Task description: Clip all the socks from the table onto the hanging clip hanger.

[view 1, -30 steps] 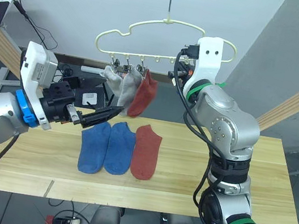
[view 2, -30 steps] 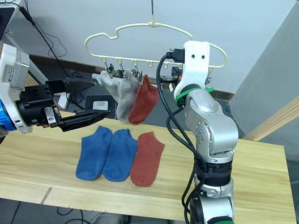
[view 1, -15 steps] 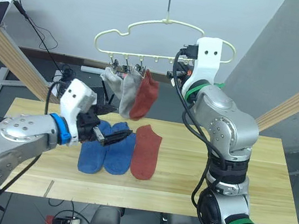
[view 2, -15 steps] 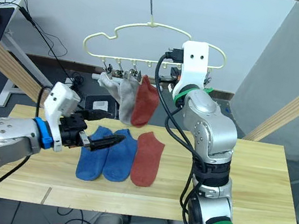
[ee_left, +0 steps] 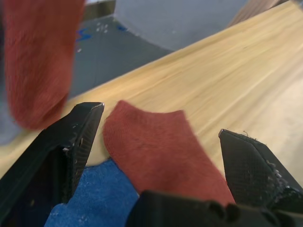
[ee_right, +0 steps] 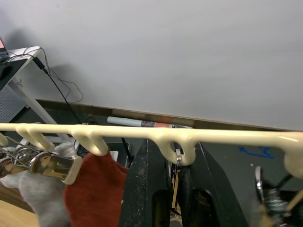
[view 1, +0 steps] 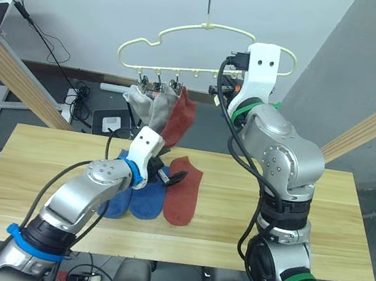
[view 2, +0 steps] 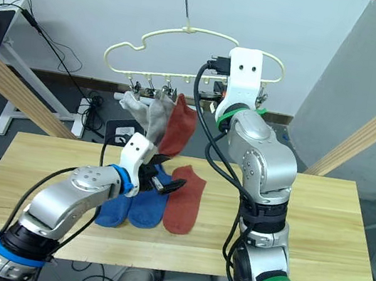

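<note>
Just left of centre in the left eye view, the left gripper (view 1: 172,176) hangs low over the table (view 1: 318,227) with its two black fingers spread apart, holding nothing. The left wrist view shows what it aims at: the cuff end of the rust-red sock (ee_left: 161,142) lies between the open fingers (ee_left: 71,137), with a blue sock (ee_left: 90,203) just beside it.

Toward the upper middle, the right gripper (ee_right: 165,189) is raised at the clip hanger (view 1: 191,36); its fingers stand close on either side of one small metal clip (ee_right: 179,163) under the yellow bar, apparently pinching it, though whether the pinch is firm I cannot tell.

As I judge it, the job is about half done. Three socks already hang at the hanger's left end: two grey socks (view 1: 146,108) and one hanging red sock (view 1: 181,118). Three remain flat on the table in a touching row: two blue socks (view 2: 133,207) and the rust-red one, at the right.

The head views give the whole row and the count. The right wrist view adds the hanger's wavy bar close up and an empty hook between the red sock's clip and the pinched one.
</note>
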Action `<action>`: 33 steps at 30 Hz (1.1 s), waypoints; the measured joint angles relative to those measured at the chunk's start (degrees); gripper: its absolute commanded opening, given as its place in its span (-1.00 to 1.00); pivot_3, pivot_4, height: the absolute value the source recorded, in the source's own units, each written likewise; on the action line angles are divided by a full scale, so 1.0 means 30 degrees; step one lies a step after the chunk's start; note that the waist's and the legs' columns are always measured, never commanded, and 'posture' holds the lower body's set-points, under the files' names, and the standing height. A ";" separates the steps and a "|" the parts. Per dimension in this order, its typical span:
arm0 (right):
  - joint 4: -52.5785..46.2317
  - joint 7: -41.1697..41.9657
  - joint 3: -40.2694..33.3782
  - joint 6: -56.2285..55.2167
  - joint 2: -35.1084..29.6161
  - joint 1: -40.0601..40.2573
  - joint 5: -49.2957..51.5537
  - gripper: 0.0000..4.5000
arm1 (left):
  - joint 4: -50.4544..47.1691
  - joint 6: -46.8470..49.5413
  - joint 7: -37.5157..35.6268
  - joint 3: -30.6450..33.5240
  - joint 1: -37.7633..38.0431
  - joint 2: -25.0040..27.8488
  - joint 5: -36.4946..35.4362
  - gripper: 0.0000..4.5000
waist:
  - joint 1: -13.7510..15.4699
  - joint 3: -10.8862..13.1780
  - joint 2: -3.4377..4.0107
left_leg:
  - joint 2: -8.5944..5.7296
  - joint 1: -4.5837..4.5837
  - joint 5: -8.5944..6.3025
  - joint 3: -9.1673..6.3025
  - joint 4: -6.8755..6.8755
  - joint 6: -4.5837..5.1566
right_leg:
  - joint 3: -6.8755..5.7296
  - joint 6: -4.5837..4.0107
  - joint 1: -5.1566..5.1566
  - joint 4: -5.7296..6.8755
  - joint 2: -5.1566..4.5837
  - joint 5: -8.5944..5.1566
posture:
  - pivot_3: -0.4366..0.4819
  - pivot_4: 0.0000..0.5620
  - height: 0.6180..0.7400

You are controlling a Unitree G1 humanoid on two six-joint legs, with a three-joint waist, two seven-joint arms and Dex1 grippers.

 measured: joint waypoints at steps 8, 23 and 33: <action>-0.0007 -0.0047 -0.0019 0.0202 0.0088 -0.0002 0.0000 -0.99 | 0.2484 -0.0569 -0.0424 -0.0547 -0.0427 -0.1036 0.2042 1.00 | 0.0019 0.0001 0.0001 | -0.0004 0.0000 0.0000 -0.0003 0.0001 0.0001 | 0.0000 0.0000 0.0002 0.0000 -0.0006 0.0000 | -0.30 0.24 1.00; -0.0170 -0.0434 -0.0135 0.0404 0.0459 -0.0005 -0.0004 -0.99 | 0.7029 -0.2123 -0.0856 -0.1469 -0.2788 -0.3367 0.5440 1.00 | -0.0040 0.0001 0.0001 | -0.0005 -0.0001 0.0001 0.0002 0.0003 0.0003 | 0.0005 0.0001 0.0001 -0.0004 -0.0006 0.0000 | -0.37 0.24 1.00; -0.0326 -0.0554 -0.0263 0.0674 0.0485 -0.0004 -0.0006 -1.00 | 0.7190 -0.2124 -0.1574 -0.1784 -0.2937 -0.3660 0.6553 0.82 | -0.0036 0.0001 0.0001 | -0.0003 0.0001 0.0001 -0.0006 0.0004 0.0003 | 0.0001 0.0002 0.0009 -0.0004 -0.0007 0.0001 | -0.39 0.22 1.00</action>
